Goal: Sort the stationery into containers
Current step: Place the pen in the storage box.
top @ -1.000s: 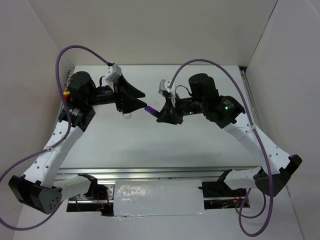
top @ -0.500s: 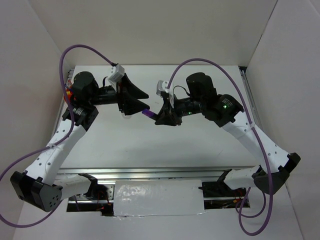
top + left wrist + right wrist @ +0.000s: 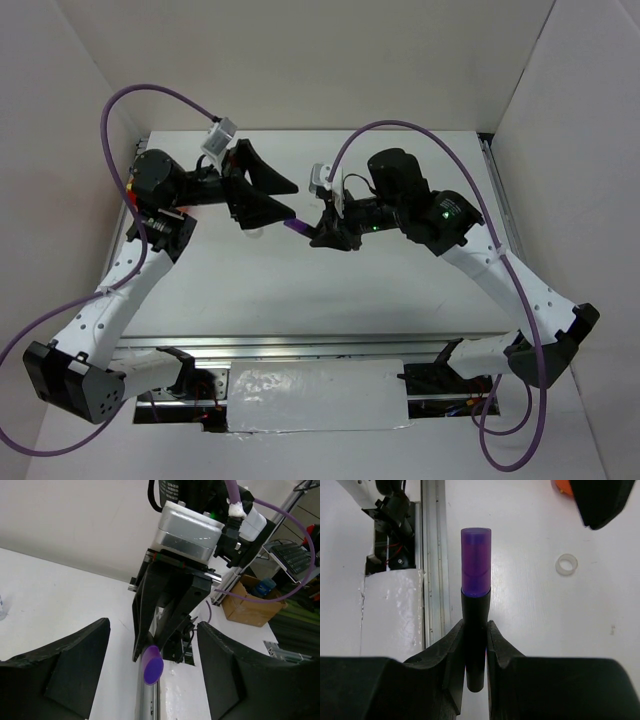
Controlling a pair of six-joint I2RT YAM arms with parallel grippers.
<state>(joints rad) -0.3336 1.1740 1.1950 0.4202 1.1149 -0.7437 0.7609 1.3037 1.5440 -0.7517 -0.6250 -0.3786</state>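
Purple marker (image 3: 297,225) up off the counter (image 3: 300,290), pinched by its dark end in the right tool (image 3: 322,232), purple end pointing left toward the left tool (image 3: 295,200).

Biggest hazard: a knock between the two tools, crowded together over the far middle of the counter with little room between fingertips. Likely cause: a misjudged approach, or early closing on the left side. Next: a drop during handover, judged to be the step in hand. Likely cause: letting go on the right before a firm clamp on the left, or clamping only the very tip of the purple end. Then a skewed grip, the marker levered sideways by off-centre contact and afterwards awkward to tip into the orange cup (image 3: 561,486). Least: a fall onto the white tape ring (image 3: 567,564), knocking it away.

Left tool gaping wide, holding nothing. Right tool closed tight on the marker. From the left wrist, purple end centred in the gap between the two black fingers, apart from both, about level with their tips or just short; hard to tell which. From the right wrist, marker sticking straight out past the fingertips. Cup further left and far, only an edge showing beside a left finger. Ring flat on the counter on the far side of the marker, apart from it.
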